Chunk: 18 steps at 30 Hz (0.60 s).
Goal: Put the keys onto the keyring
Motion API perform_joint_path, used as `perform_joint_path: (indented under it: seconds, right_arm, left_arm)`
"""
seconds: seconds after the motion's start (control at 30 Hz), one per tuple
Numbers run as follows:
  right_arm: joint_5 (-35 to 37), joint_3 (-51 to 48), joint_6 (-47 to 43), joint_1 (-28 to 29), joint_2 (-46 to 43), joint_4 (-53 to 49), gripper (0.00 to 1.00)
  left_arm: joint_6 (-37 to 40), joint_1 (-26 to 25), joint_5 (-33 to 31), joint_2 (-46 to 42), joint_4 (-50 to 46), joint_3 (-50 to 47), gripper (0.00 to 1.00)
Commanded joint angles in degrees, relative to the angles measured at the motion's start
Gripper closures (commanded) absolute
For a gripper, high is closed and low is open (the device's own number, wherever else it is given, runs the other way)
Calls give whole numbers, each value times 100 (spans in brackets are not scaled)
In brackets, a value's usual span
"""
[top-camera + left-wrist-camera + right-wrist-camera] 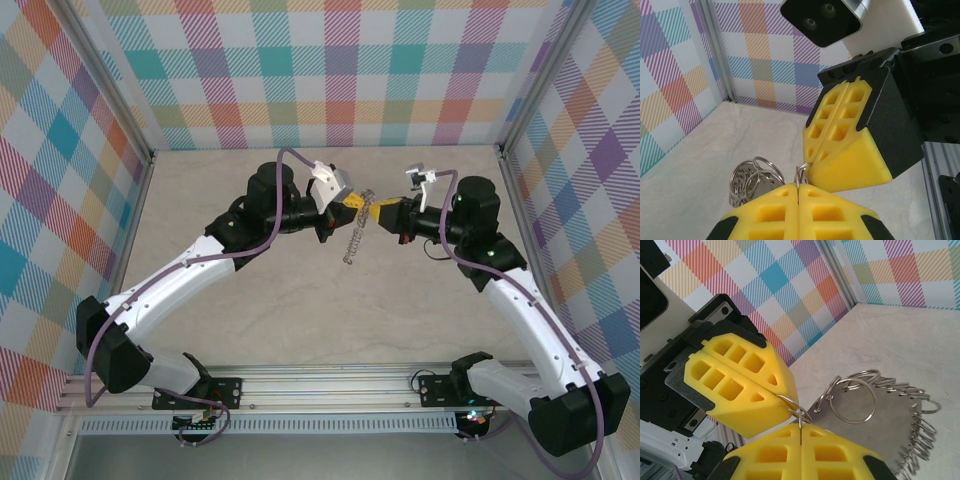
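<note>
Top external, left end effector (358,203), right end effector (375,209), both pinching keyring (352,243) dangling below

No legible text, label, brand, number or sign on any surface.

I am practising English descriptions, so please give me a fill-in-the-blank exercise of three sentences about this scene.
1. The left gripper and the right gripper are both ___, tip against tip.
2. Their finger pads are ___ in colour.
3. Between them they pinch one small metal ___, and the rest of the keyring hangs below.

Missing words: shut; yellow; ring
</note>
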Motion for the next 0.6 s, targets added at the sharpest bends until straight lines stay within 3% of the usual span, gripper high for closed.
perform_joint_path:
  seconds: [0.0,0.57]
  right_arm:
    - [-163,200,-192,-21,-203,-106,100]
    - [13,420,-234,-39,85,-26,100]
  left_arm:
    - [61,-99,102,-219,357,43,100]
    - [65,-104,215,-214,338,60,100]
